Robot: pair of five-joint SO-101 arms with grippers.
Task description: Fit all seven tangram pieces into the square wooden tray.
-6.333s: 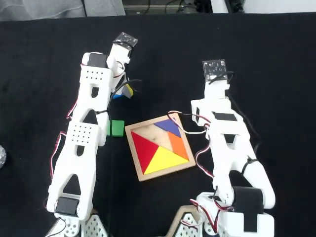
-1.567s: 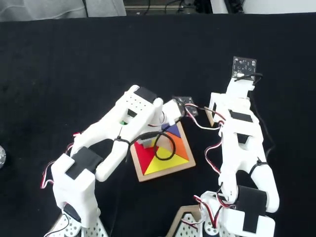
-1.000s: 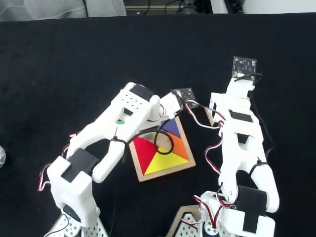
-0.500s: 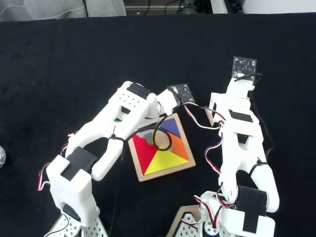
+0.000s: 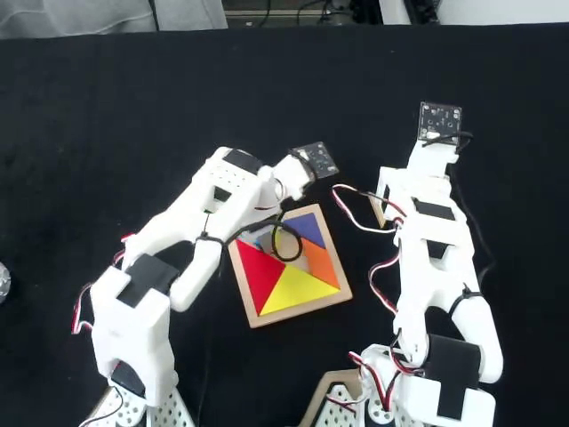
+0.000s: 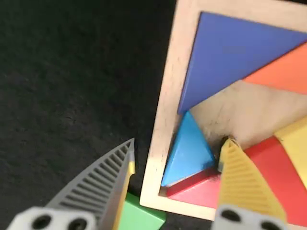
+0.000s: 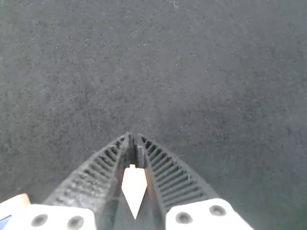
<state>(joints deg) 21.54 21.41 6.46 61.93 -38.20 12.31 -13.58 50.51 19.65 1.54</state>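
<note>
Two tools over black cloth (image 5: 107, 116), left tool (image 6: 180, 141) spread (empty) astride tray (image 6: 160, 143) rim, right tool (image 7: 133, 139) closed, empty

Wooden tray (image 6: 162, 120) is showing pale, lightly grained wood. Tangram pieces are presenting in flat, unpatterned colours: dark blue piece (image 6: 230, 52), orange piece (image 6: 285, 72), light blue piece (image 6: 189, 148), red piece (image 6: 192, 194), yellow piece (image 6: 297, 143), green piece (image 6: 139, 218). Table cloth (image 6: 72, 72) is showing black, finely speckled. Left gripper (image 6: 180, 142) is displaying one grey ribbed finger and one yellow. Right gripper (image 7: 133, 139) is showing dark grey ribbing.
</note>
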